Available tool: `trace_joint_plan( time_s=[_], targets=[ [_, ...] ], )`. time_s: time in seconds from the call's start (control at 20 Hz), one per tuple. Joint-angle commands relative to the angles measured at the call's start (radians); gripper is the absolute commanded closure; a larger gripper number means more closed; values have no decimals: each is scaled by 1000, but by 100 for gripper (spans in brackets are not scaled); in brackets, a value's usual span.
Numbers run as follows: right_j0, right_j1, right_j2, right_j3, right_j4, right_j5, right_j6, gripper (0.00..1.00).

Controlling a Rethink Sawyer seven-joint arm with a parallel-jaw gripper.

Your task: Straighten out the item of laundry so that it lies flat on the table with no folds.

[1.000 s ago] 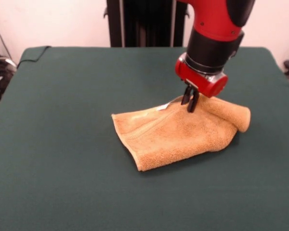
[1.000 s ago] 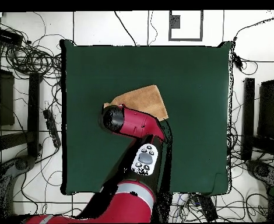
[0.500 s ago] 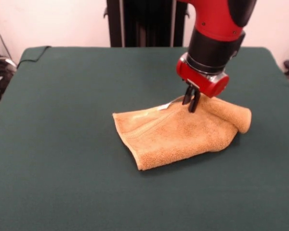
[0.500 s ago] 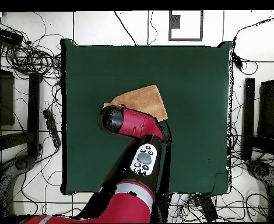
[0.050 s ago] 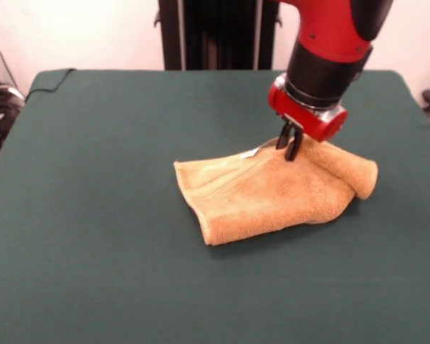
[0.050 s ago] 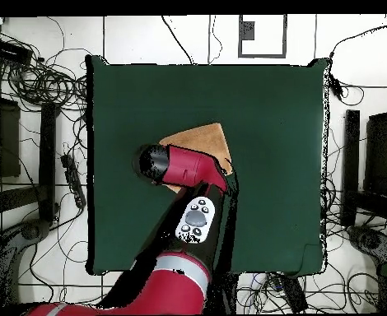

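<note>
Nearest the camera is bare green worktop [image 5: 93, 272], then the towel [image 5: 272, 197] sitting right of centre, still doubled over, with a fat rolled fold on its right end and the white label [image 5: 248, 154] poking out along the far edge. Right behind that the gripper [image 5: 289, 147] has its jaws pinched together on the top layer near that far edge. To do this bit well I'd say keep the pinch on one layer only and peel it toward the open cloth – low and slow – so the roll unwinds instead of the whole towel sliding.
</note>
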Motion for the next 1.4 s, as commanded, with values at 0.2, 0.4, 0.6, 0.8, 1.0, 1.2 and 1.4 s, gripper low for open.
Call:
trace_joint_plan(
  time_s=[0.2,0.4,0.6,0.8,1.0,1.2,1.4],
  targets=[
    [31,63,55,-91,-43,276,115,100],
    [26,65,58,-89,-49,242,110,100],
    [32,76,39,-134,-54,337,131,100],
    [38,78,23,-152,-57,402,140,100],
    [44,110,1,-211,-65,479,157,100],
    [48,183,-13,-329,-69,553,189,100],
    [59,263,-35,-447,-64,652,256,100]
  ],
)
